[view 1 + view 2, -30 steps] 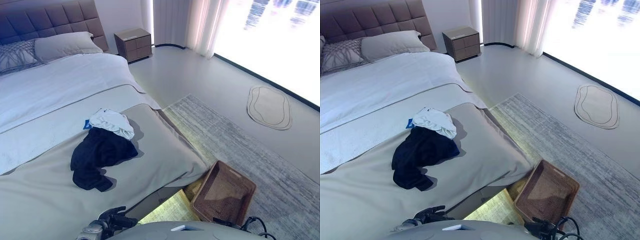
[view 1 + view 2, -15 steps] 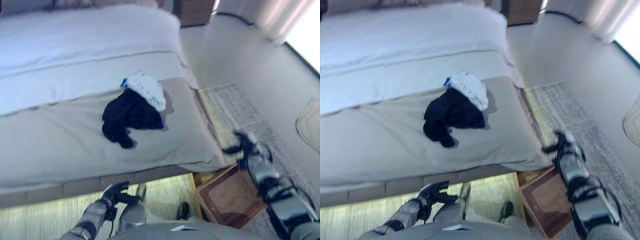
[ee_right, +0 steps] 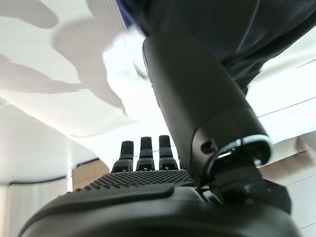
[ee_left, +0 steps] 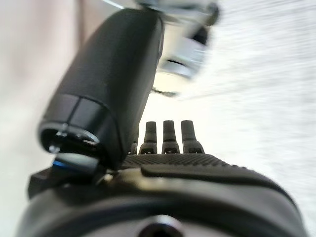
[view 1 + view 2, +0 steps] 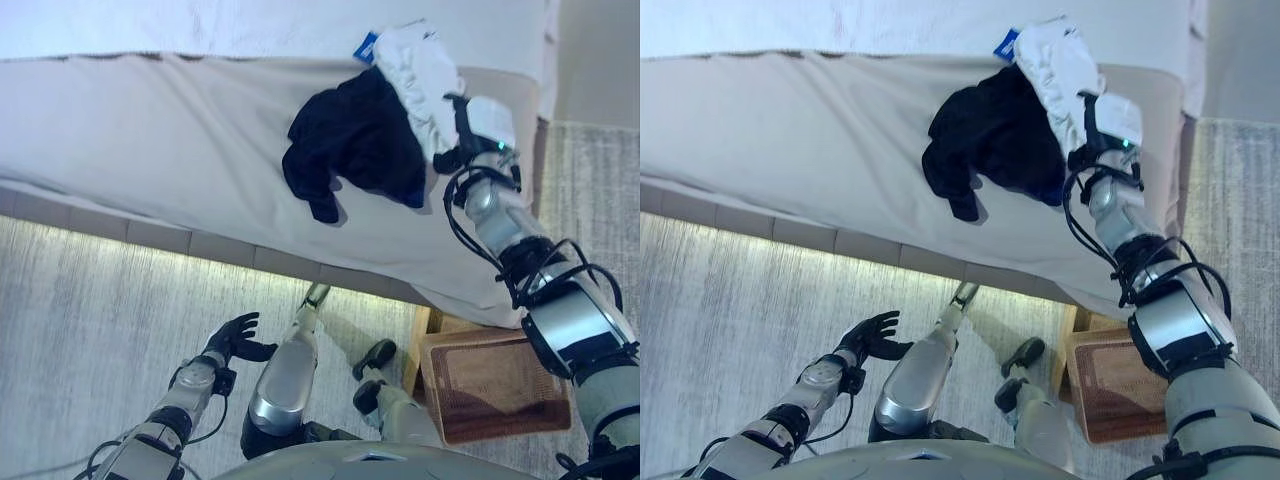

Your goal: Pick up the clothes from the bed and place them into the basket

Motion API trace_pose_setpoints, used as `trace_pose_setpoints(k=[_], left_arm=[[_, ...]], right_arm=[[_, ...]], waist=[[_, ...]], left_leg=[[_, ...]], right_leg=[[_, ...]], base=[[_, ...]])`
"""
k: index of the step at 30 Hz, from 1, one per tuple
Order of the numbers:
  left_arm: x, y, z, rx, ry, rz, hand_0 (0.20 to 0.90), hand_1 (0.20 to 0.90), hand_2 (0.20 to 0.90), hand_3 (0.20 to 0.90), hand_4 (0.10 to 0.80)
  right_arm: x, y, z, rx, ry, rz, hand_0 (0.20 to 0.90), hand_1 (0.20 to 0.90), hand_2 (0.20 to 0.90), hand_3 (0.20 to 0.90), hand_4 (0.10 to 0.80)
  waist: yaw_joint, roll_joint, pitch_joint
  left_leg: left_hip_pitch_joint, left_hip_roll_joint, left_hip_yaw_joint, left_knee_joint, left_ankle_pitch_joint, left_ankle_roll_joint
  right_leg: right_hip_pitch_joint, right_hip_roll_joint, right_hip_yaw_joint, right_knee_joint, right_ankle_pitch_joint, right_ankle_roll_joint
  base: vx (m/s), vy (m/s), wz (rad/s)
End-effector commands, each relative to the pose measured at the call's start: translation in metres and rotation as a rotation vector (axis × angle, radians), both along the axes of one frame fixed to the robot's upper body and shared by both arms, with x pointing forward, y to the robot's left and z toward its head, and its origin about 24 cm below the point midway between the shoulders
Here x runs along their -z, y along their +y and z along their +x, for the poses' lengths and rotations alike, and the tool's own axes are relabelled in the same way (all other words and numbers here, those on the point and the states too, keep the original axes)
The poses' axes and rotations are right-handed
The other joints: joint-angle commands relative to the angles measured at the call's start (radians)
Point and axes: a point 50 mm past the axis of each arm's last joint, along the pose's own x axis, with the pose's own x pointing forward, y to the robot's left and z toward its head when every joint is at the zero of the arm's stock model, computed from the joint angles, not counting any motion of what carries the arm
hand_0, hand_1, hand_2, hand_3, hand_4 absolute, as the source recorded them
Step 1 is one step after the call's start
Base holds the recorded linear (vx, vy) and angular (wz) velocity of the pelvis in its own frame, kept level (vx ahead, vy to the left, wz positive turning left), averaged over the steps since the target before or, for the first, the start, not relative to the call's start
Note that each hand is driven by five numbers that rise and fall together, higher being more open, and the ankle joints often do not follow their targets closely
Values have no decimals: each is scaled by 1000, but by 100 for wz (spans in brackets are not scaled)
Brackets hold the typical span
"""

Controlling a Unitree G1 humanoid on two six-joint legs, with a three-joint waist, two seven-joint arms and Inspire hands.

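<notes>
A dark navy garment (image 5: 355,140) lies crumpled on the bed's beige blanket (image 5: 150,130). A white garment (image 5: 415,60) lies against its far side, with a bit of blue (image 5: 366,46) beside it. My right hand (image 5: 472,130) is over the bed at the right edge of both clothes, open with straight fingers (image 3: 142,148); the dark garment (image 3: 237,29) and white cloth (image 3: 123,59) show just past them. The brown woven basket (image 5: 495,385) stands on the floor by the bed's corner, below my right arm. My left hand (image 5: 235,338) hangs open low over the rug.
The bed's lit lower edge (image 5: 200,248) runs across in front of me. A grey rug (image 5: 80,330) covers the floor on my side. White bedding (image 5: 200,25) lies beyond the blanket. More rug shows at the right past the bed (image 5: 600,190).
The camera has tipped down towards the bed's foot. My right arm has risen from beside the basket and reached onto the bed to the clothes. The left hand stays low.
</notes>
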Motion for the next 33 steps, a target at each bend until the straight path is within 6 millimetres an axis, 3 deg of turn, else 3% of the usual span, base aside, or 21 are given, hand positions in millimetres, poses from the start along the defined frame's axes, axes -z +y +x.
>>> trace_pose_setpoints(k=[1,8,11,16,19,23,33], left_arm=[[5,15,-24,-27,16,9,900,900,900,900,800],[1,24,-28,-125,-30,-51,900,900,900,900,800],[-1,34,-35,-166,-34,-72,900,900,900,900,800],[-2,40,-40,-184,-23,-101,900,900,900,900,800],[-2,41,-42,-203,-27,-111,900,900,900,900,800],[-5,45,-44,-235,-53,-135,900,900,900,900,800],[-10,52,-49,-246,-80,-166,900,900,900,900,800]], right_arm=[[-68,-12,-5,100,-246,-39,900,900,900,900,800],[-86,-45,-13,308,-384,160,900,900,900,900,800],[-92,-62,-20,384,-449,274,900,900,900,900,800],[-101,-80,-26,391,-399,247,900,900,900,900,800],[-107,-77,-25,362,-368,184,900,900,900,900,800],[-133,-63,-25,303,-399,72,900,900,900,900,800],[-153,-53,-23,255,-429,142,900,900,900,900,800]], waist=[[16,-7,-32],[46,-13,19],[53,-23,20],[52,-15,20],[56,-10,20],[68,-13,20],[85,-53,20]], left_leg=[[-16,-51,44,72,-153,96],[-129,-75,92,253,-217,116],[-196,-87,102,324,-252,126],[-251,-105,91,373,-265,131],[-273,-107,88,388,-266,129],[-331,-102,84,399,-249,116],[-454,-72,86,421,-237,103]], right_leg=[[-103,-36,46,239,-101,-40],[-160,-86,27,306,-79,-34],[-201,-87,30,327,-64,-26],[-262,-85,50,356,-67,-25],[-288,-93,47,370,-65,-22],[-331,-95,35,358,-47,-9],[-424,-80,-3,320,-21,7]], base=[[77,116,8],[77,97,-8],[116,49,-21],[91,43,-14],[73,52,-3],[61,49,-4],[-15,6,0]])
